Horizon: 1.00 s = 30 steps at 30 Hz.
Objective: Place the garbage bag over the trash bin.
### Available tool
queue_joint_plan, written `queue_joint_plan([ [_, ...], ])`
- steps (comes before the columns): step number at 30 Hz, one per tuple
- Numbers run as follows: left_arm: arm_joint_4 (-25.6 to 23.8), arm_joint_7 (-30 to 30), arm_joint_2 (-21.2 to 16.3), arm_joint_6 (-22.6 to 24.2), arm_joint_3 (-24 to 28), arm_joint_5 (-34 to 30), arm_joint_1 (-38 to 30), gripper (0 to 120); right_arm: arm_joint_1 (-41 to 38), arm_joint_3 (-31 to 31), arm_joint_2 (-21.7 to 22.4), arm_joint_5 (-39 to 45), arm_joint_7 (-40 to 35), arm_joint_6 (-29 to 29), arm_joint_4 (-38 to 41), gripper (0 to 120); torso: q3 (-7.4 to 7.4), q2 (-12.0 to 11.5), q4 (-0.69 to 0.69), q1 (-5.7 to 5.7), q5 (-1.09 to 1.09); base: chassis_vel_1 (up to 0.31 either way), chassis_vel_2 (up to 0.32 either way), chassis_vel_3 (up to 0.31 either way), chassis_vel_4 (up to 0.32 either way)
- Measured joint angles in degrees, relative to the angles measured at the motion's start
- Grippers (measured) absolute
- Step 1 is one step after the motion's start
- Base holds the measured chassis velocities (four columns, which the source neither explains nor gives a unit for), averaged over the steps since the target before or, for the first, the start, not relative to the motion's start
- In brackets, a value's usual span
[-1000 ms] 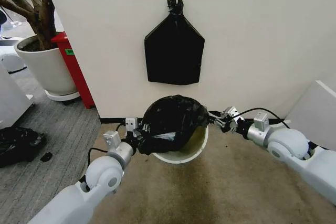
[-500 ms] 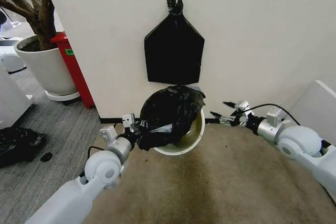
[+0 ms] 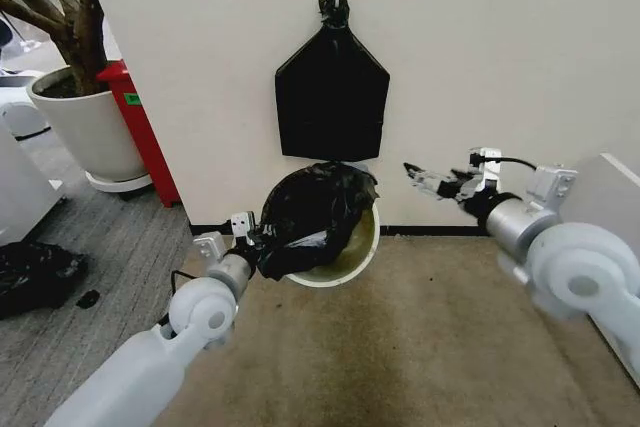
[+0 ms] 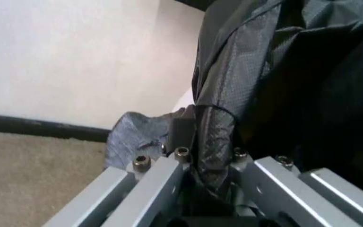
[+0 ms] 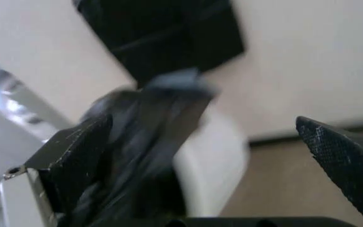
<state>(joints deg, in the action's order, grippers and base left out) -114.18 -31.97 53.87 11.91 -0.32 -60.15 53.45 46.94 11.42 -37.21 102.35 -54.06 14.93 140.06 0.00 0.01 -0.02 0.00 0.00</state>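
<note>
Carpet; garbage bag [image 3: 318,215] (left hand [image 3: 252,240]-pinched)

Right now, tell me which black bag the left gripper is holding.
The garbage bag draped over the trash bin, pinched by the left gripper; not the flat bundle hanging on the wall, nor the floor bag.

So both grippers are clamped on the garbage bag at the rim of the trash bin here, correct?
Not quite. The left gripper is shut on the garbage bag at the trash bin rim, and the left wrist view shows plastic pinched between its jaws. The right gripper is open and holds nothing, up beside the bin near the wall, as the head view shows.
</note>
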Motion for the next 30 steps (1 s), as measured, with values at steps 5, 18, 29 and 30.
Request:
queue_joint_plan([
  [5, 0.51, -2.13, 0.38, -1.30, 2.11, 3.36, -1.54, 0, -1.77, -4.03, -5.52, 8.06, -5.69, -6.82, 2.03, 100, 0.00, 0.00, 0.03, 0.00, -0.01, 0.000, 0.000, 0.000, 0.000],
  [18, 1.48, -1.86, 0.61, -5.10, 5.78, 11.20, -4.09, 0, -0.87, -7.33, -16.05, 13.43, -10.44, -18.06, -0.24, 100, 0.00, 0.00, 0.02, 0.00, -0.01, 0.000, 0.000, 0.000, 0.000],
  [29, 0.79, -1.54, 0.67, -5.13, 7.00, 11.98, -5.52, 0, -0.16, -9.40, -19.09, 10.29, -11.99, -17.98, -2.48, 96, 0.00, 0.00, 0.01, 0.00, 0.00, 0.000, 0.000, 0.000, 0.000],
  [30, 0.62, -1.52, 0.57, -5.13, 7.01, 11.93, -5.55, 0, -0.09, -9.50, -19.16, 10.10, -12.20, -18.05, -2.53, 93, 0.00, 0.00, 0.01, 0.00, 0.00, 0.000, 0.000, 0.000, 0.000],
])
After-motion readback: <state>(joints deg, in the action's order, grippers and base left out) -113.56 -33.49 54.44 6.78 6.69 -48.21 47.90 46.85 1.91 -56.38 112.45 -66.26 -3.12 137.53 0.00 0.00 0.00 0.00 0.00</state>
